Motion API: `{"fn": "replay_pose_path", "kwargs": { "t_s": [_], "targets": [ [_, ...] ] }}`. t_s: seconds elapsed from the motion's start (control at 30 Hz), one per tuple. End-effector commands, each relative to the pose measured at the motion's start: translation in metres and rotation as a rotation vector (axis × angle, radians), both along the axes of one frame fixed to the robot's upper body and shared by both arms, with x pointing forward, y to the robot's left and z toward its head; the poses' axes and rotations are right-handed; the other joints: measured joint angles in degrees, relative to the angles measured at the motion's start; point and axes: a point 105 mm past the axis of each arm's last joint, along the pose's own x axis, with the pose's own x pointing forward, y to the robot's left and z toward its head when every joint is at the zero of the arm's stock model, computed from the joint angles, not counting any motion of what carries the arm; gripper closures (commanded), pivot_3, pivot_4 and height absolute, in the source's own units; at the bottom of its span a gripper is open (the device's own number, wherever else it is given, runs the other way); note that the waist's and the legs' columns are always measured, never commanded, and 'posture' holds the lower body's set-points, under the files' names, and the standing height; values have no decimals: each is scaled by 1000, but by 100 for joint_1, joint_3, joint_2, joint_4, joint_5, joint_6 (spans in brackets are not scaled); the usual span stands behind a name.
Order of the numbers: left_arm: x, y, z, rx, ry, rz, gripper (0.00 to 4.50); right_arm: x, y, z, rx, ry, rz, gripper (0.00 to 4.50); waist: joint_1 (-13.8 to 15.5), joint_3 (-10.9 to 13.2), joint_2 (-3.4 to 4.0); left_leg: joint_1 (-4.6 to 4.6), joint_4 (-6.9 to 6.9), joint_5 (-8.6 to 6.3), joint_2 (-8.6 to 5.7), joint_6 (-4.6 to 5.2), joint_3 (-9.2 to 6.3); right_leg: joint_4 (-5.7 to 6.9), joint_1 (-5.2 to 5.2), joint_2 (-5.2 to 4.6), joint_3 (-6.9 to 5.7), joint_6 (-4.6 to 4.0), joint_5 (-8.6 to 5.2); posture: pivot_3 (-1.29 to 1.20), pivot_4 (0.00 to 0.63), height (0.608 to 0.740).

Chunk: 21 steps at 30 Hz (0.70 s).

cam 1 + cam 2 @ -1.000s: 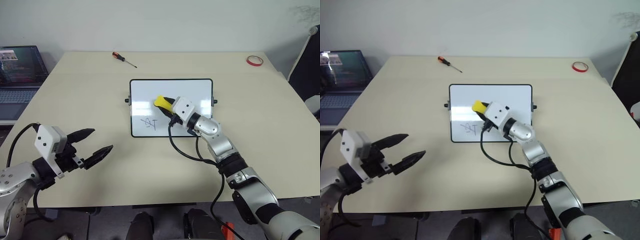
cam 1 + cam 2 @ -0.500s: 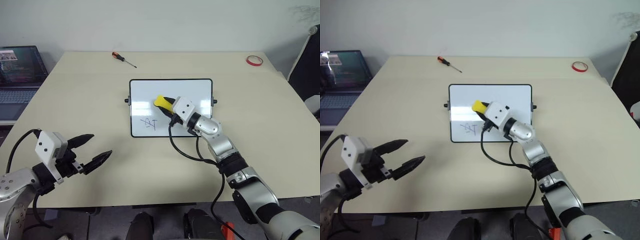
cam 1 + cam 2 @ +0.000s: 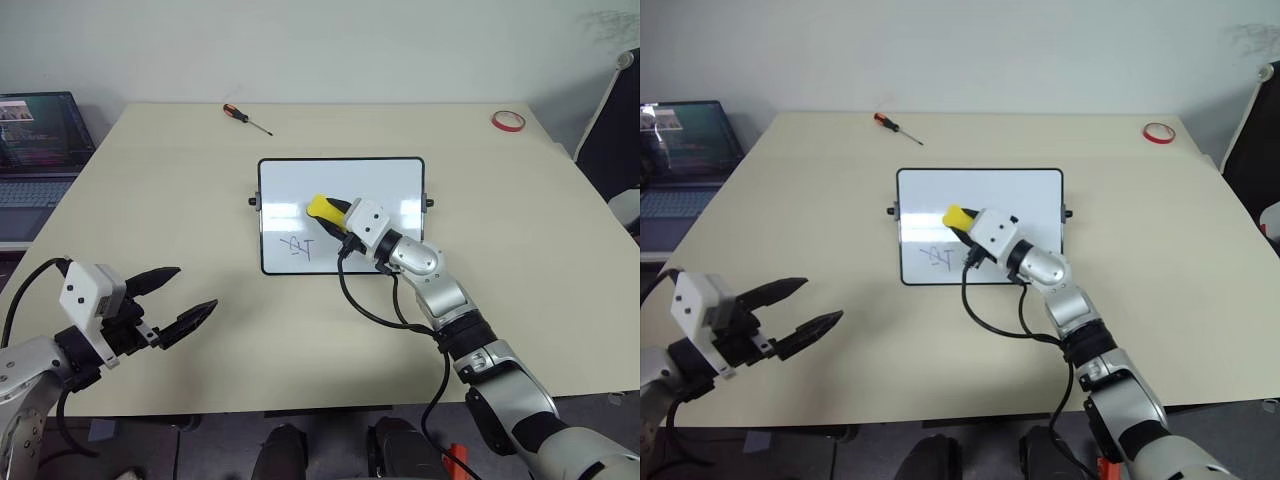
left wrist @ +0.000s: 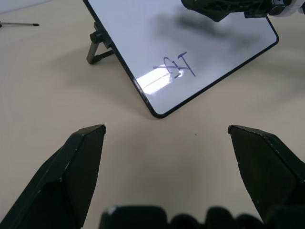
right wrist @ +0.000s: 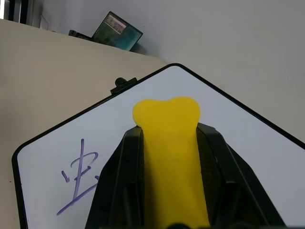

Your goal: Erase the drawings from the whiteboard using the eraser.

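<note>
Presently the right claw (image 3: pixel 333 212) is clamped on the eraser (image 3: pixel 322 206) at the whiteboard (image 3: pixel 290 185) centre, poised for wiping; blue scribble (image 3: pixel 298 247) remains. Left claw (image 3: pixel 183 297) idles apart, lower left.

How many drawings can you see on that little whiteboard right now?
1: a blue scribble near the lower-left corner of the whiteboard. The right gripper and its yellow eraser may hide more.

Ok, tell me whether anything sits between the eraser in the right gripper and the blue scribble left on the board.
Nothing visible does. The right gripper holds the eraser over the middle of the whiteboard; the blue scribble lies toward the board's near left corner, with only bare white surface between them. The left gripper is off the board, open.
</note>
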Motion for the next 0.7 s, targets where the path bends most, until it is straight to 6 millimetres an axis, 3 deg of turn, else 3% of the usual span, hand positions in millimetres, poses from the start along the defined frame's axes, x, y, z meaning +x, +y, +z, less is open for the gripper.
{"fn": "replay_pose_path", "kwargs": {
  "t_s": [0.03, 0.7],
  "targets": [
    [3, 1, 12, 35, -43, -2, 0, -2, 4, 17, 17, -57, 12, 3350, 0, 0, 0, 0, 0, 0, 0, 0, 0, 0, 0, 0, 0, 0, 0, 0, 150, 740],
    [20, -9, 34, 75, -156, -55, 0, -2, 3, 17, 23, -55, 3, 3350, -2, 3, 0, -1, -2, 0, 0, 0, 2, 0, -2, 0, -1, 0, 0, 0, 150, 740]
  ]
}}
